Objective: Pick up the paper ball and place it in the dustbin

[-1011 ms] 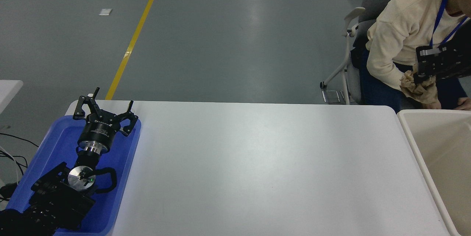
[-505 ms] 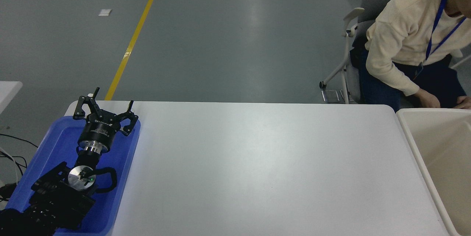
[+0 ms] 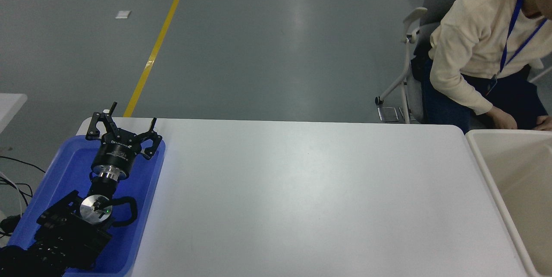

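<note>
Paper ball: not visible anywhere in the head view, so location cannot be told. White table: fills the near and middle field from left to right, top bare of loose items. Dustbin: cream-white, thick rounded rim, standing just beside the table's right edge, cut off by the right and near borders; visible part of the interior shows smooth walls only. Person: seated at the far right in a cream sweater with a blue lanyard, leaning toward the bin, one hand just above the bin's far rim. Grey chair: behind the person, white armrest and frame on the left side. Blue tray: shallow, on the table's left end. Left arm: parked over the tray at the near left, pointing far. Left gripper: above the tray's far rim, fingers spread wide, holding nothing. Right arm and gripper: outside the view. Yellow floor line: running far from the table's left corner.
</note>
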Controlling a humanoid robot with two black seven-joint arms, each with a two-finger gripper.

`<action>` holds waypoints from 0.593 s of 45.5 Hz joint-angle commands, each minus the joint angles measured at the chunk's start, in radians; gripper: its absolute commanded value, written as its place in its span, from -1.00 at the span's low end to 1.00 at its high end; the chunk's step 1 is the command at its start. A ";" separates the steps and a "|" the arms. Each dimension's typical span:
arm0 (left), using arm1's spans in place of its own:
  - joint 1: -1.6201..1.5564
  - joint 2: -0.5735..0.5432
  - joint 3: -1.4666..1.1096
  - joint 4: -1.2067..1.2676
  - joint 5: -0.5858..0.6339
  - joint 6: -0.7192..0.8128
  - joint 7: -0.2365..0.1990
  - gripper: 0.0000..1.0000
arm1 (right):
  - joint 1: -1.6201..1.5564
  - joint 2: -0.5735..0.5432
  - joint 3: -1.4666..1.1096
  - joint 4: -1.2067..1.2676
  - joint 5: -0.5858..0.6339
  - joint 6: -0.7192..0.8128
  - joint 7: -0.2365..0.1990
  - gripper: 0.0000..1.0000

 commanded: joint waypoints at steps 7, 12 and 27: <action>0.000 0.000 -0.001 0.001 0.000 0.000 -0.003 1.00 | -0.525 0.066 0.458 -0.429 0.001 -0.131 -0.002 -1.00; 0.000 0.000 0.000 0.001 0.000 0.000 -0.002 1.00 | -0.665 0.119 0.595 -0.569 -0.001 -0.132 0.003 -1.00; 0.000 0.000 0.000 -0.001 0.000 0.000 -0.002 1.00 | -0.835 0.302 0.638 -0.860 -0.002 -0.142 0.003 -1.00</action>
